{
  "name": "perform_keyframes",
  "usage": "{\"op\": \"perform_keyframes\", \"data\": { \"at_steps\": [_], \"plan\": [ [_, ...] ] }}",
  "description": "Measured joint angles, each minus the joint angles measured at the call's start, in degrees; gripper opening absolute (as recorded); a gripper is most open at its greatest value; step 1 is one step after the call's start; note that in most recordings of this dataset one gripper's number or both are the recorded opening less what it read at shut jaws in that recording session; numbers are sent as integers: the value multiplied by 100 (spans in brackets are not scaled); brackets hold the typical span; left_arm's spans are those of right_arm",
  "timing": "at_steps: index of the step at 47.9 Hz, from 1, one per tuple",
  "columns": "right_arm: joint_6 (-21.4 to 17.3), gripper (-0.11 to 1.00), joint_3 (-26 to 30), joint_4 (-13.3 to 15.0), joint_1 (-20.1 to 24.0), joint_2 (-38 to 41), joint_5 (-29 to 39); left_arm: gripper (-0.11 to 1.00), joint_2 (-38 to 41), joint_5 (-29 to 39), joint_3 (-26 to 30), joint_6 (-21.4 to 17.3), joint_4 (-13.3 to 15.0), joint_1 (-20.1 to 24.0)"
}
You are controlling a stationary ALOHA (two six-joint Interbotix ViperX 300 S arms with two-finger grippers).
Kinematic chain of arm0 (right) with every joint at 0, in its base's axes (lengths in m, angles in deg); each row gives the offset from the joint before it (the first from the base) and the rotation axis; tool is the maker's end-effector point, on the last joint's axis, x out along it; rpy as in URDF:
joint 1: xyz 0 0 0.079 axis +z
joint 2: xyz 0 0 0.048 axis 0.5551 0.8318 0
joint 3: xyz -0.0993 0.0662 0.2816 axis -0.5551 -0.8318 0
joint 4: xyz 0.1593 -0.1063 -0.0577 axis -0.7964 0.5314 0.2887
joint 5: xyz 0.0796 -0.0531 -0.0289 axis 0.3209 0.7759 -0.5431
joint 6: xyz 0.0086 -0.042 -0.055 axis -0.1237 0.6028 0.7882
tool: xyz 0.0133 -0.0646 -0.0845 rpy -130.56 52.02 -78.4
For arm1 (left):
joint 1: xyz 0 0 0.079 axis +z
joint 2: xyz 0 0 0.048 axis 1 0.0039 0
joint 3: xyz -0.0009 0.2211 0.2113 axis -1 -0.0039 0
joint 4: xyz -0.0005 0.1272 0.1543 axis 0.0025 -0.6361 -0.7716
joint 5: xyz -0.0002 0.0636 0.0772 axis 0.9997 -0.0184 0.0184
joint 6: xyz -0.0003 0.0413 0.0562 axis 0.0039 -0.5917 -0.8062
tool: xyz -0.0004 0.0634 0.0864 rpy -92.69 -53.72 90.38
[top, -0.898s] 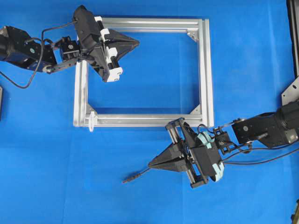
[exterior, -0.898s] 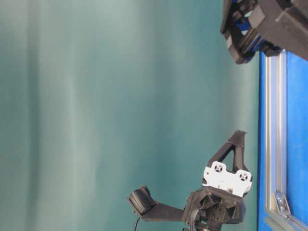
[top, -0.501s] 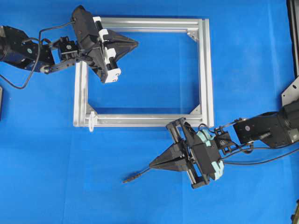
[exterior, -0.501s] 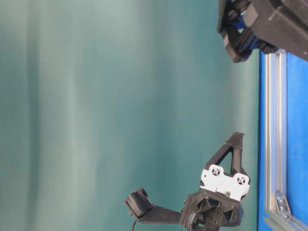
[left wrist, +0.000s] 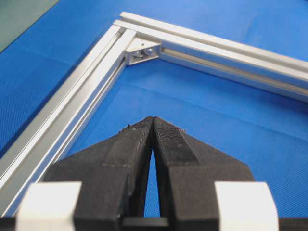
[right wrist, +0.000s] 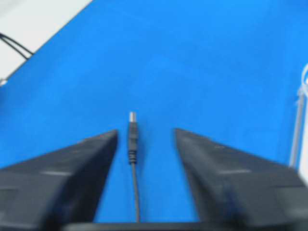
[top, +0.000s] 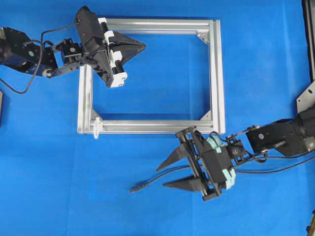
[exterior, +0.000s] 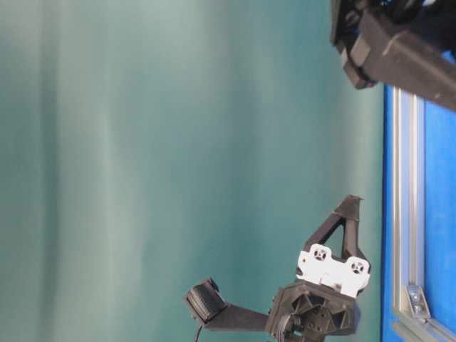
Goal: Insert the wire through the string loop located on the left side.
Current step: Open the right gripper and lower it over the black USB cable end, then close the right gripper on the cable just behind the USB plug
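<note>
Wire [top: 152,181] lies flat on the blue table [top: 49,187], below the silver frame [top: 215,73] and well apart from it. Its small plug tip points to the lower left in your overhead view. You can see the thin black line run back between the two fingers of the right gripper [top: 164,177]. Those fingers are spread wide, one on each side of the wire, and neither one touches it. Where the wire goes after that is hidden under the gripper body.

The string loop [top: 96,127] is tiny and whitish, at the lower left corner of the frame. It is hard to make out from above. In the right wrist view only a blurry pale bit [right wrist: 301,120] shows at the right edge, cut off by the picture border.

The left gripper [top: 141,46] hangs over the top left part of the frame. Its fingers are pressed together with nothing between them. Your left wrist view shows this best [left wrist: 152,122], with a corner bracket [left wrist: 142,52] ahead of the tips.

There is lots of bare blue table between the plug and the loop.

The table-level view is turned on its side. It shows only the arms, the green wall [exterior: 142,142] and a frame edge [exterior: 401,214]. It shows no wire and no loop.
</note>
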Motion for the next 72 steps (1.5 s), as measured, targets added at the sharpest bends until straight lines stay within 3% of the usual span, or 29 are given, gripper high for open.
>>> {"op": "perform_keyframes", "data": {
  "at_steps": [4,8,23,35,50,64,66,72],
  "plan": [
    [0,91,0,-9,35,0,18,0,0,9,0,0,0,0],
    [0,86,0,-9,35,0,18,0,0,9,0,0,0,0],
    [0,89,70,-141,35,97,18,0,0,9,0,0,0,0],
    [-79,89,404,-378,35,905,-105,0,0,9,0,9,0,0],
    [-334,86,800,-404,44,1626,-255,0,0,9,-44,9,0,0],
    [-343,70,809,-404,44,1626,-272,0,-44,9,-114,0,0,0],
    [-334,64,800,-404,44,1644,-272,0,-53,9,-114,0,0,0],
    [-334,31,800,-404,44,1626,-264,0,-53,9,-141,0,0,0]
  ]
}}
